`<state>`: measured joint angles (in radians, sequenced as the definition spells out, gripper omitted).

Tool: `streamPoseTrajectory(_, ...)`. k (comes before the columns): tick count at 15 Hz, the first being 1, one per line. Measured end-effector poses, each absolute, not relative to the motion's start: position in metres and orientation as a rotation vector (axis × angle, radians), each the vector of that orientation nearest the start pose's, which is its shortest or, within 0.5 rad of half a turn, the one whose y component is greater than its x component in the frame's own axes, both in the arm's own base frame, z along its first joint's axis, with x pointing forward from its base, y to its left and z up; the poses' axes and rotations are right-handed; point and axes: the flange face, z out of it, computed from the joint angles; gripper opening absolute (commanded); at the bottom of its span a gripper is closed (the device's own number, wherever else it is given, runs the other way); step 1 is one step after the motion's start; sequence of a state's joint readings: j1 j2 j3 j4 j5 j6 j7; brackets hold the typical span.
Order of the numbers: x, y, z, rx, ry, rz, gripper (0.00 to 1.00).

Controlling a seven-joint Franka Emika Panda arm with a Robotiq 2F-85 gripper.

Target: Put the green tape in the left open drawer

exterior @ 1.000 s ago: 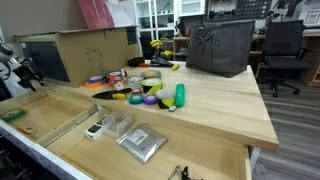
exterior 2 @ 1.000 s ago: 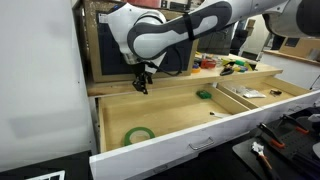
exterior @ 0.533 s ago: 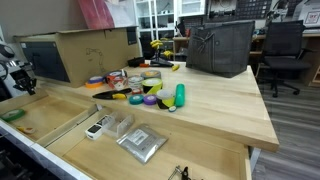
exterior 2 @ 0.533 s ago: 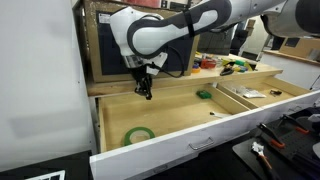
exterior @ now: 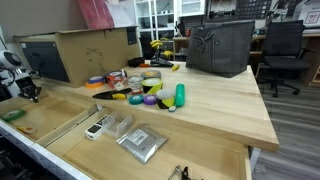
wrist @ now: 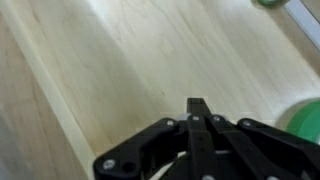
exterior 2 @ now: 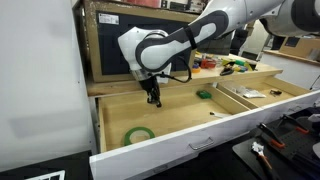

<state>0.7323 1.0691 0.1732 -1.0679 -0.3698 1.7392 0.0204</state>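
The gripper (exterior 2: 154, 101) is closed, its fingers pressed together with nothing between them; the wrist view shows the same, the black fingertips (wrist: 197, 108) meeting over bare wood. It hangs inside the left open drawer (exterior 2: 185, 122), toward the far wall, pointing down at the plywood bottom. Whether the tips touch the wood cannot be told.

The green tape (exterior 2: 137, 135) lies flat on the drawer bottom, nearer and to the left of the gripper, apart from it. In the wrist view it shows only as a green arc at the right edge (wrist: 306, 120), and in an exterior view as a green patch at the drawer's left end (exterior: 12, 114), below the gripper (exterior: 31, 93). A smaller green item (exterior 2: 204, 95) lies farther right in the same drawer; what it is cannot be told.

With the tape already resting in the drawer and the gripper empty, the step in hand seems to be an approach to the tape. The next move calls for going over to the green tape, low in the drawer.
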Motion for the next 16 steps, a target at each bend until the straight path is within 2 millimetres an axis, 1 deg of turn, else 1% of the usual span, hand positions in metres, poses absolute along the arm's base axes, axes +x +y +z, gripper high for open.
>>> streamPoseTrajectory(2,0.501,0.521,0.138,-3.018,-1.638,0.490,0.00)
streamPoseTrajectory(5,0.490,0.522,0.125,-2.964,-1.703,0.513,0.00)
streamPoseTrajectory(8,0.474,0.531,0.117,-2.917,-1.746,0.532,0.00)
streamPoseTrajectory(12,0.450,0.551,0.116,-2.862,-1.799,0.509,0.00)
streamPoseTrajectory(16,0.440,0.559,0.113,-2.845,-1.826,0.494,0.00)
